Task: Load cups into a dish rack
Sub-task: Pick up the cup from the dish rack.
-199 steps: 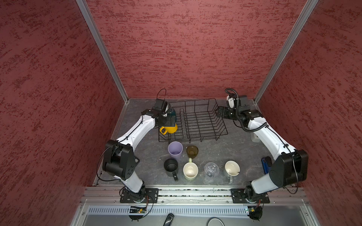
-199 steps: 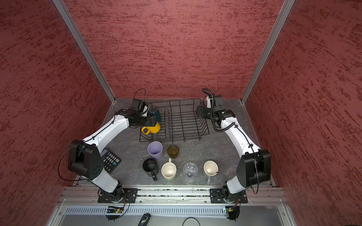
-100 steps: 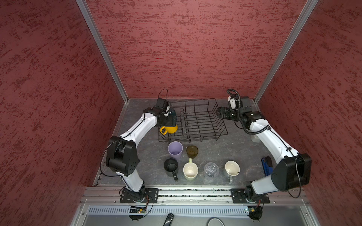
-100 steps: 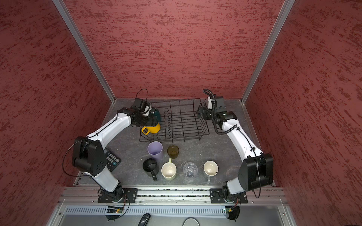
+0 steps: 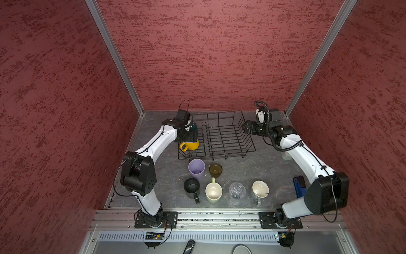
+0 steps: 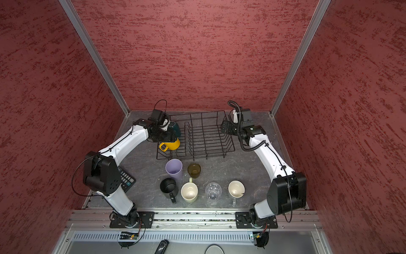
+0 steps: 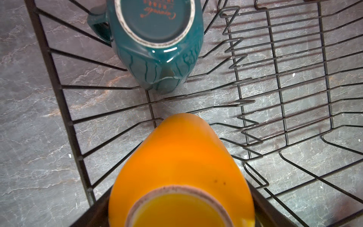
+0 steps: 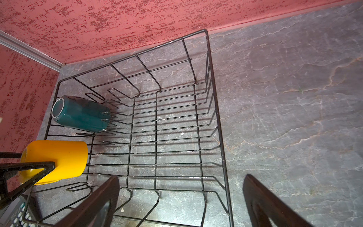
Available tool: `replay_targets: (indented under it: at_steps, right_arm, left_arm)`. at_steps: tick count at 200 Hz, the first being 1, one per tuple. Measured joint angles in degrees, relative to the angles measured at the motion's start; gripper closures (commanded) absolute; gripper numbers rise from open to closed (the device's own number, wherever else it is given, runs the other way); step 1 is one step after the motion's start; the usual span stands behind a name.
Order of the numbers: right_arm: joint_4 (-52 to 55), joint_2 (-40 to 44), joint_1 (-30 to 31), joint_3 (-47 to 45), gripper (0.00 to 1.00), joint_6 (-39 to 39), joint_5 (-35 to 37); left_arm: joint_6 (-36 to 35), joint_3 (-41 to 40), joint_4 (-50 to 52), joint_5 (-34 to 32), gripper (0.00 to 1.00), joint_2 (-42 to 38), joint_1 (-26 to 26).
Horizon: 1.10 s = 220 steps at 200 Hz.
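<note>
While the yellow mug (image 7: 182, 157) lies where it was, on its side in the dish rack (image 5: 222, 134), your left gripper (image 7: 178, 205) narrows around it. Whether it grips yet, you cannot tell, so count the mug unplaced. Your right gripper (image 8: 181, 176) hangs wide and empty.

place: lab test cell | cues: red panel walls (image 5: 208, 55), aluminium rail (image 5: 219, 216)

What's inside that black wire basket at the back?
Two mugs are in the dish rack, at one end: a teal mug and a yellow mug, both tipped with their bases showing. Their mouths face away, so their insides are hidden. Nothing else shows in it.
</note>
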<state>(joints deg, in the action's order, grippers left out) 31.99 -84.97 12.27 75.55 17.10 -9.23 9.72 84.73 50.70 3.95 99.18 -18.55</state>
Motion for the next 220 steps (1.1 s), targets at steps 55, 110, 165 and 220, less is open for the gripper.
replay_targets:
  at_steps: [55,110,165,220]
  right_arm:
    - [-0.04,1.18,-0.02,-0.63,0.01,0.04,0.0]
    - [-0.07,1.75,-0.02,-0.63,0.01,0.04,-0.02]
    - [-0.28,1.84,-0.11,-1.09,0.01,0.11,-0.11]
    - [-0.44,1.84,-0.11,-1.16,0.01,0.46,-0.48]
  left_arm:
    - [0.15,2.99,3.56,-1.42,0.45,1.36,-1.2]
    - [0.57,6.71,8.59,-3.91,0.51,2.01,-3.37]
    - [0.55,8.44,11.52,-5.03,0.52,2.21,-4.26]
    - [-0.26,9.31,14.12,-5.46,0.55,2.21,-5.6]
